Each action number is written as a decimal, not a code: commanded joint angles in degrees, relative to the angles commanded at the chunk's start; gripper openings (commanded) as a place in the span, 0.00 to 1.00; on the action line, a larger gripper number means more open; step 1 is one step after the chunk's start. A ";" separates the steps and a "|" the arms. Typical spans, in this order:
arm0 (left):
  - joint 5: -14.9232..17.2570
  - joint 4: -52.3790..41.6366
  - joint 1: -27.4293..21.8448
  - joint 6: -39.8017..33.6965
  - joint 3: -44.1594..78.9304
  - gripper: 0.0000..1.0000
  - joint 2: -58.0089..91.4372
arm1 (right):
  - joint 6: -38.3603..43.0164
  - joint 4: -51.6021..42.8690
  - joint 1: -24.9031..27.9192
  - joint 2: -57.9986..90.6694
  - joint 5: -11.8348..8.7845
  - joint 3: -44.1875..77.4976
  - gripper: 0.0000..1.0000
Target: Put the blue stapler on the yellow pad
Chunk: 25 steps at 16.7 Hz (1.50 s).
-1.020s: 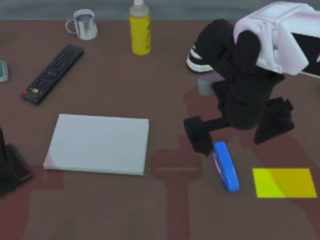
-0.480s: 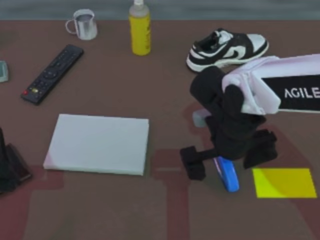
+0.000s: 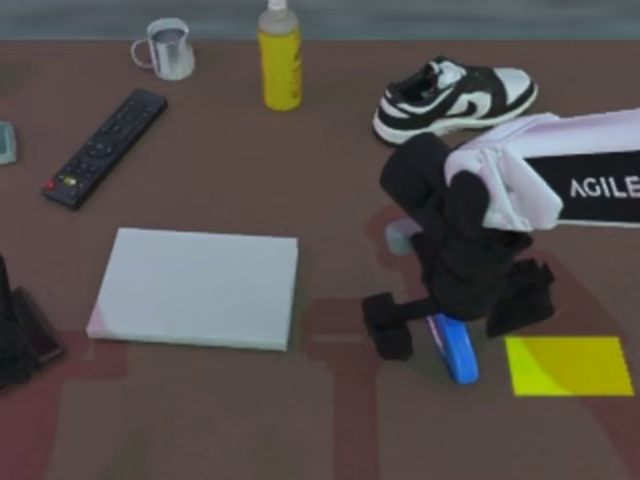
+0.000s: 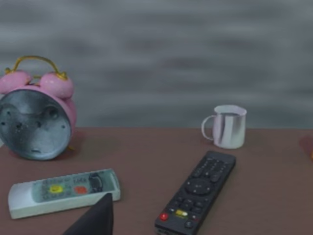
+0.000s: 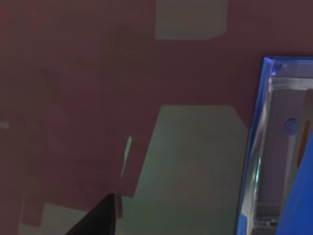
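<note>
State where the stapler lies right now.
In the top view the stapler lies on the table's right side, just left of the yellow pad, partly under the right gripper.

On the counter [image 3: 200,400], the stapler [image 3: 458,351] lies just left of the pad [image 3: 570,365], the board [image 3: 195,288] farther left; remote [image 3: 104,147], mug [image 3: 166,48], bottle [image 3: 280,58] and shoe [image 3: 455,95] behind.

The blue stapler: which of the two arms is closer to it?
The right. Its gripper is directly over the blue stapler, fingers on either side. The left arm sits parked at the table's far left edge, beyond the white board.
</note>
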 joint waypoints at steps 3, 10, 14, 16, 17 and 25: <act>0.00 0.00 0.00 0.00 0.00 1.00 0.00 | 0.00 0.00 0.00 0.00 0.00 0.00 0.55; 0.00 0.00 0.00 0.00 0.00 1.00 0.00 | 0.00 0.00 0.00 0.00 0.00 0.00 0.02; 0.00 0.00 0.00 0.00 0.00 1.00 0.00 | 0.00 0.00 0.00 0.00 0.00 0.00 0.00; 0.00 0.00 0.00 0.00 0.00 1.00 0.00 | 0.00 0.00 0.00 0.00 0.00 0.00 0.00; 0.00 0.00 0.00 0.00 0.00 1.00 0.00 | 0.00 0.00 0.00 0.00 0.00 0.00 0.00; 0.00 0.00 0.00 0.00 0.00 1.00 0.00 | -0.10 -10.41 0.18 -4.12 0.48 6.65 0.00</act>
